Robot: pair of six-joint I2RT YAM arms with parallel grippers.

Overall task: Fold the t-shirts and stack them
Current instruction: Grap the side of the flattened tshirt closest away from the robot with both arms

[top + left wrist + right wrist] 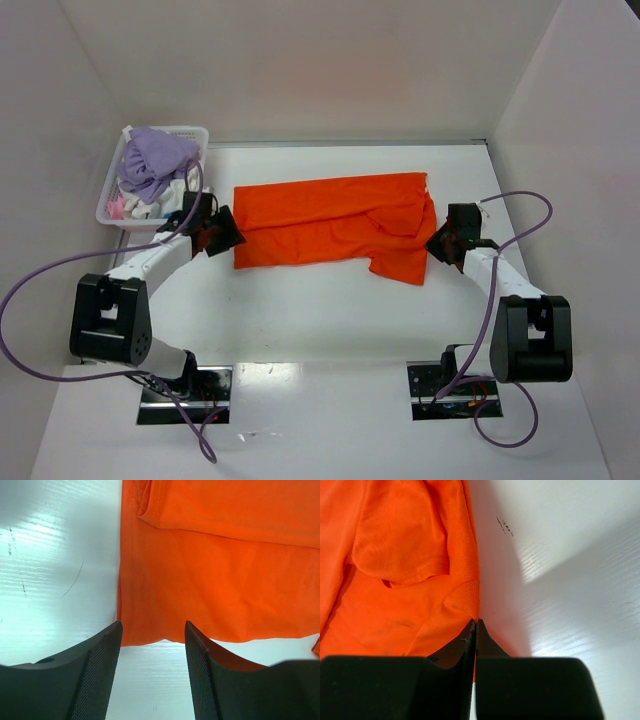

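1. Left gripper (pixel 228 237) has its two fingers spread apart, and no cloth is between them. It stands just beside the near right corner of the white basket (pixel 106 200), low over the table (pixel 320 320).
2. The orange t-shirt (pixel 330 225) lies on the table just to the right of the basket. It makes one wide band that stretches away from the basket.
3. In the left wrist view, the shirt's corner nearest the basket lies just in front of the open fingertips. I cannot tell if it touches them.
4. One layer of the shirt is folded over another. At the end far from the basket the cloth is wrinkled, and one part reaches toward the arms' bases.
5. The right gripper (pixel 475 621) is at the shirt's end farthest from the basket. Its fingers are pressed together and pinch the orange hem at the very tips.
6. Inside the basket a lilac cloth (pixel 155 160) lies on top of some white and pink pieces.
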